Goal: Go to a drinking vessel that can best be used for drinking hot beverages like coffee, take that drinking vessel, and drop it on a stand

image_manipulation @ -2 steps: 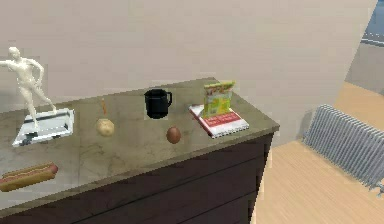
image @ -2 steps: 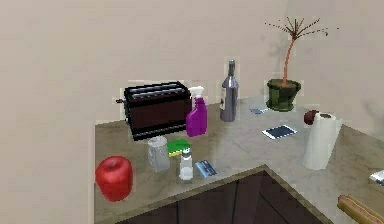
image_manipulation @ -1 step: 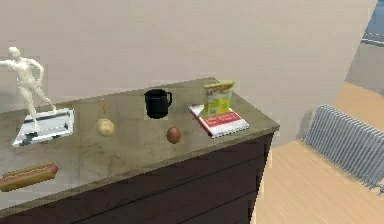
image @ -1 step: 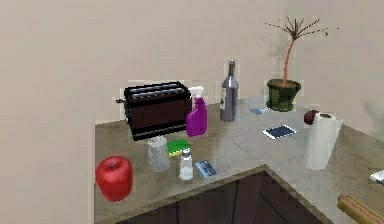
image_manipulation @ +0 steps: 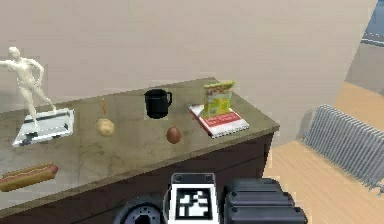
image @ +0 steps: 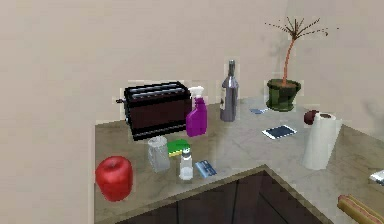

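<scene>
On the counter (image_manipulation: 130, 150), one black mug (image_manipulation: 156, 103); cannot tell what the gripper (image_manipulation: 140, 214) holds.

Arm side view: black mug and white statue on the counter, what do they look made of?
Black mug: probably ceramic with a dull glaze. It is an opaque, even black with a thick wall and handle and hardly any shine, so matte plastic can't be ruled out. White statue: looks like plaster or pale stone. It is uniform off-white and matte, with no gloss or grain to settle which.
</scene>
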Robot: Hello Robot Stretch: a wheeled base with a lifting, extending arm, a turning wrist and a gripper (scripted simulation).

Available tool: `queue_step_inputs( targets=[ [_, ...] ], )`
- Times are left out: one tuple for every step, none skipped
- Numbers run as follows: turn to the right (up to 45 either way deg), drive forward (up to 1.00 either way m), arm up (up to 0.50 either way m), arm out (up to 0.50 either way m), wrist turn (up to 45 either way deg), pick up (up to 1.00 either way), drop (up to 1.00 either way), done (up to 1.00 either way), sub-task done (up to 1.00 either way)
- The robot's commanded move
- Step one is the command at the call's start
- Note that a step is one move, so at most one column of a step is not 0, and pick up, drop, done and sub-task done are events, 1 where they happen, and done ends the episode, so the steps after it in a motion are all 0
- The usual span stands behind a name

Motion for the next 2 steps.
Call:
queue_step_inputs(
  targets=[
    [0.0,0.0,0.0,0.5,0.0,0.0,0.0,0.0,0.0],
    [0.0,0.0,0.0,0.0,45.0,0.0,0.0,0.0,0.0]
  ],
)
